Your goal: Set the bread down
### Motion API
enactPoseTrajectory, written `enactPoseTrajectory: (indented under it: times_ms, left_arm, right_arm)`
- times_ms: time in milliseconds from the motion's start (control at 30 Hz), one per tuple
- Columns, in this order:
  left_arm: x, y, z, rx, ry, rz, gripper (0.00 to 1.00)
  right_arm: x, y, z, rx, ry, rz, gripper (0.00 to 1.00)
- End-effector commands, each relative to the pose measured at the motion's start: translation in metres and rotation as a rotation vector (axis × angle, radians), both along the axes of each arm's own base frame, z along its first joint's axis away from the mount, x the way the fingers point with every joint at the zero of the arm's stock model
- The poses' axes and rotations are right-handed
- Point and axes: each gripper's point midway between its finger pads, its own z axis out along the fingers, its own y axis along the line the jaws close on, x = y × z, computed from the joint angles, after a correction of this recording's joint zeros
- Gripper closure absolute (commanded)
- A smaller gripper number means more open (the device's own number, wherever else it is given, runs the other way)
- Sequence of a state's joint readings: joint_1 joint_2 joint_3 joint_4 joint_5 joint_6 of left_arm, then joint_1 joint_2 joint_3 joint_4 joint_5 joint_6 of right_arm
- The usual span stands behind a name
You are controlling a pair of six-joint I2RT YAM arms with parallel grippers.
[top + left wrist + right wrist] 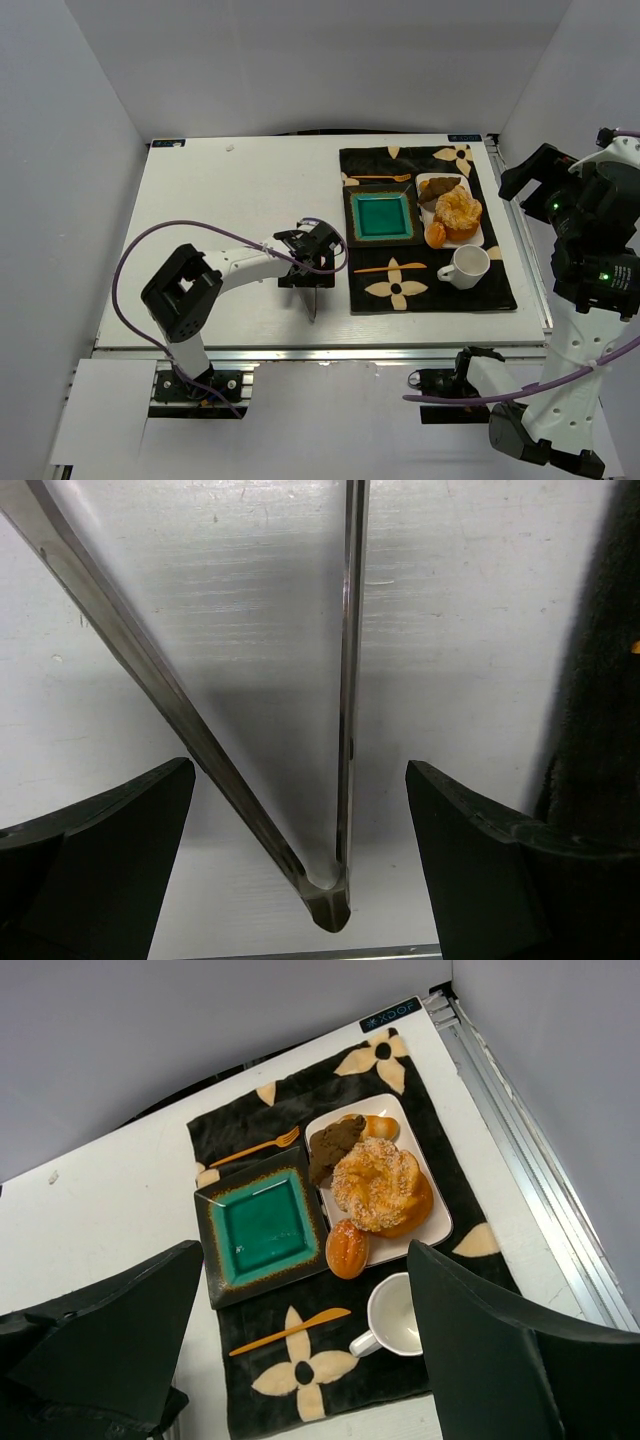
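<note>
The bread (436,235) is a small glossy orange-brown oval roll. It lies at the near left corner of the white plate (422,180), beside the teal square plate (380,216). It also shows in the right wrist view (347,1248), next to the teal plate (262,1228). My left gripper (308,268) is low over the table left of the mat. It is open, with metal tongs (345,730) lying between its fingers (120,850) and untouched. My right gripper (528,178) is open and empty, high above the mat's right side (305,1250).
On the white plate (425,1230) are a large swirled pastry (380,1185) and a dark brown piece (330,1145). A white cup (392,1318), an orange knife (290,1330) and an orange fork (255,1147) lie on the black flowered mat (500,285). White walls stand on three sides.
</note>
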State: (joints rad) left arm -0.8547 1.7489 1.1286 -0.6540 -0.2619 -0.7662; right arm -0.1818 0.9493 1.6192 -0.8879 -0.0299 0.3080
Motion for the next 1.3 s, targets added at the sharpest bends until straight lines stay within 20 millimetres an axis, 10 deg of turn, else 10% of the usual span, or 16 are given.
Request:
enactPoseTrajectory:
  times_ms: [0,967,1267]
  left_arm:
    - [0.006,-0.001,0.011,-0.008,-0.038,0.016,0.02]
    - [0.006,0.02,-0.005,0.115,0.018,0.259,0.02]
    - [0.003,0.026,-0.008,0.099,0.026,0.283,0.2]
  right_arm:
    - [-0.001,0.0,0.008,-0.025,-0.044,0.004,0.11]
    - [0.001,-0.004,-0.01,-0.018,0.002,-0.016,0.11]
    - [0.0,-0.004,-0.01,-0.014,-0.001,-0.017,0.11]
